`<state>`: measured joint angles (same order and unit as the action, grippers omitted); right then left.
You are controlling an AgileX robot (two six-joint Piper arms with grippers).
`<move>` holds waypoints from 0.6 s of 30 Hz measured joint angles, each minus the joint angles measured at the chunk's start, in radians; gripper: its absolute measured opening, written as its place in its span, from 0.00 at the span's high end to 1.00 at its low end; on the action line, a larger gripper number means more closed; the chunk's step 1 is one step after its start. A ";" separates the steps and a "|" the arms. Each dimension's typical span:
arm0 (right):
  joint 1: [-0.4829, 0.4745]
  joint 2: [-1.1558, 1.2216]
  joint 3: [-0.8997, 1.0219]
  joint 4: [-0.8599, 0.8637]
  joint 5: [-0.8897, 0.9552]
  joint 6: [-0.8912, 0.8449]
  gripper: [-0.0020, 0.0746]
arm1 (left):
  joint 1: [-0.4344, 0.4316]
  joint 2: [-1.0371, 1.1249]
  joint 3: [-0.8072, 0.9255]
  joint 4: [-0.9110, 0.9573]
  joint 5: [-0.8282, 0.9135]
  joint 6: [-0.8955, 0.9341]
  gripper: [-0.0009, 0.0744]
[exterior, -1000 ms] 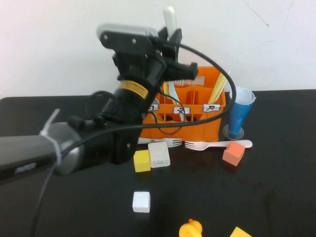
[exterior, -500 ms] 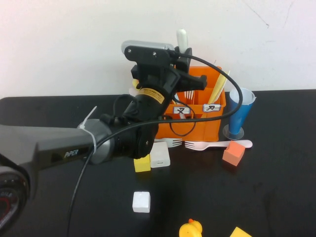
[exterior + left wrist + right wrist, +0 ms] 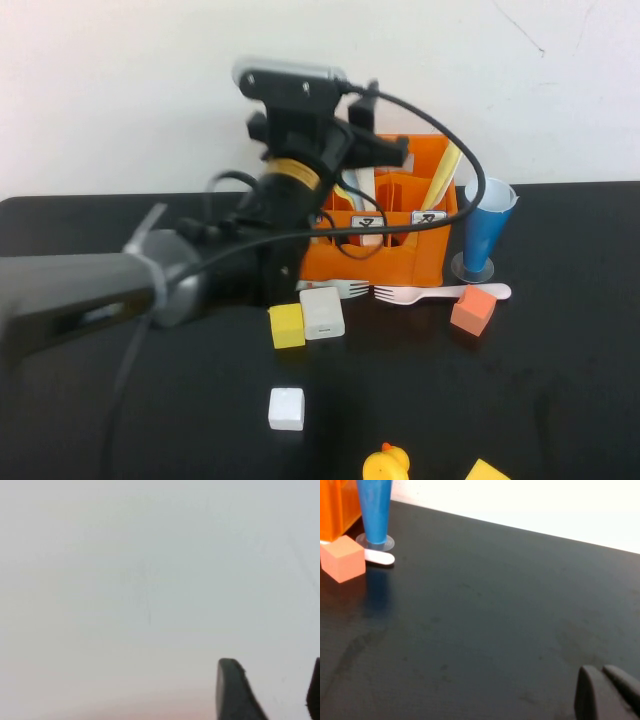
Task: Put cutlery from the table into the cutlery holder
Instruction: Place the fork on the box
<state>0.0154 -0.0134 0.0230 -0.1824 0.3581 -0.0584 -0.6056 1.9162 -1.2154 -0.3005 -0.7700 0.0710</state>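
Note:
The orange cutlery holder (image 3: 400,262) stands at the back of the black table (image 3: 560,380). My left gripper (image 3: 366,100) hovers just above its left compartments, open and empty; in the left wrist view (image 3: 272,667) only white wall shows between the fingers. A whitish piece of cutlery (image 3: 360,190) stands in the holder below it, and a yellow spoon (image 3: 445,170) leans in the right compartment. A pale fork (image 3: 345,289) and a cream fork (image 3: 430,293) lie on the table in front of the holder. My right gripper (image 3: 602,672) is shut and empty, low over bare table.
A blue paper cup (image 3: 487,225) stands upright right of the holder. An orange cube (image 3: 473,310) touches the cream fork's handle. Yellow (image 3: 287,326) and white (image 3: 321,313) cubes lie in front of the holder, another white cube (image 3: 286,409) and a yellow duck (image 3: 386,465) nearer.
The left gripper held the whitish piece upright above the holder; now it has dropped lower, opened, and the piece stands in the holder.

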 joint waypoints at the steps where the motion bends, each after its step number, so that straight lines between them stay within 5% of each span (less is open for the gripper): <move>1: 0.000 0.000 0.000 0.000 0.000 0.001 0.98 | 0.000 -0.028 0.012 0.000 0.008 0.021 0.64; 6: 0.000 0.000 0.000 0.000 0.000 0.002 0.98 | 0.000 -0.251 0.134 0.001 0.115 0.088 0.93; 18: 0.000 0.000 0.000 0.000 0.000 0.002 0.98 | 0.002 -0.745 0.386 0.017 0.683 0.163 0.99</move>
<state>0.0154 -0.0134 0.0230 -0.1824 0.3581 -0.0560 -0.6037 1.1711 -0.8292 -0.2836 -0.0873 0.2342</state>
